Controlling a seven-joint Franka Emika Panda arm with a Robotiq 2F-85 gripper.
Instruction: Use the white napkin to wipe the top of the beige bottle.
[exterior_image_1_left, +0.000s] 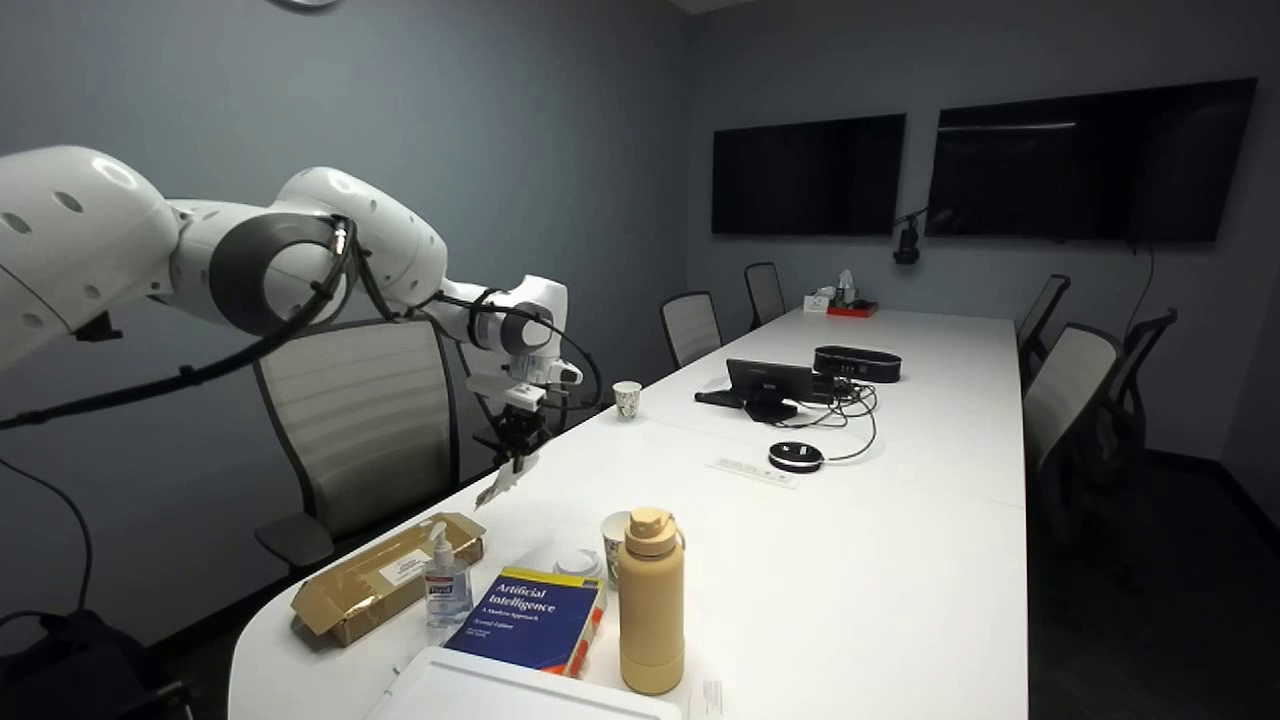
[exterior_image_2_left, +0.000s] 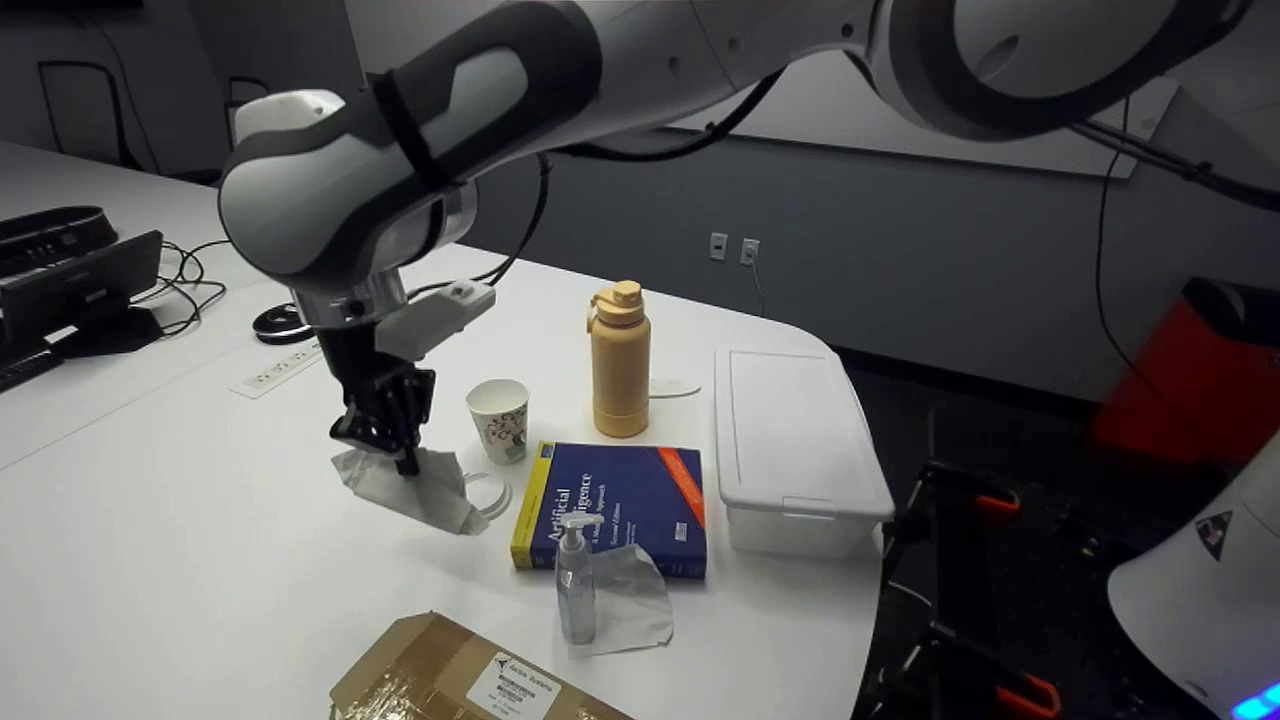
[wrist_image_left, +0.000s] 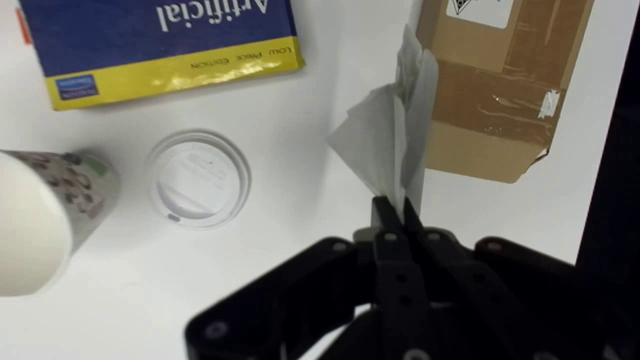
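Observation:
The white napkin, thin and folded, hangs from my gripper in both exterior views, the napkin (exterior_image_1_left: 510, 478) showing at the table's edge side and the napkin (exterior_image_2_left: 410, 488) above the tabletop. In the wrist view the napkin (wrist_image_left: 390, 135) fans out beyond the fingertips. My gripper (wrist_image_left: 392, 207) is shut on it, and the gripper (exterior_image_2_left: 405, 462) is also seen in an exterior view. The beige bottle (exterior_image_1_left: 652, 605) stands upright with its cap on. The bottle (exterior_image_2_left: 620, 370) is well apart from my gripper, beyond a paper cup, and out of the wrist view.
A patterned paper cup (exterior_image_2_left: 500, 420) and a white lid (wrist_image_left: 199, 179) lie between gripper and bottle. A blue book (exterior_image_2_left: 620, 505), sanitizer bottle (exterior_image_2_left: 576, 590), flat tissue (exterior_image_2_left: 632, 605), cardboard box (exterior_image_1_left: 385, 580) and lidded plastic box (exterior_image_2_left: 800, 440) surround them. Another cup (exterior_image_1_left: 627, 400) stands farther along the table.

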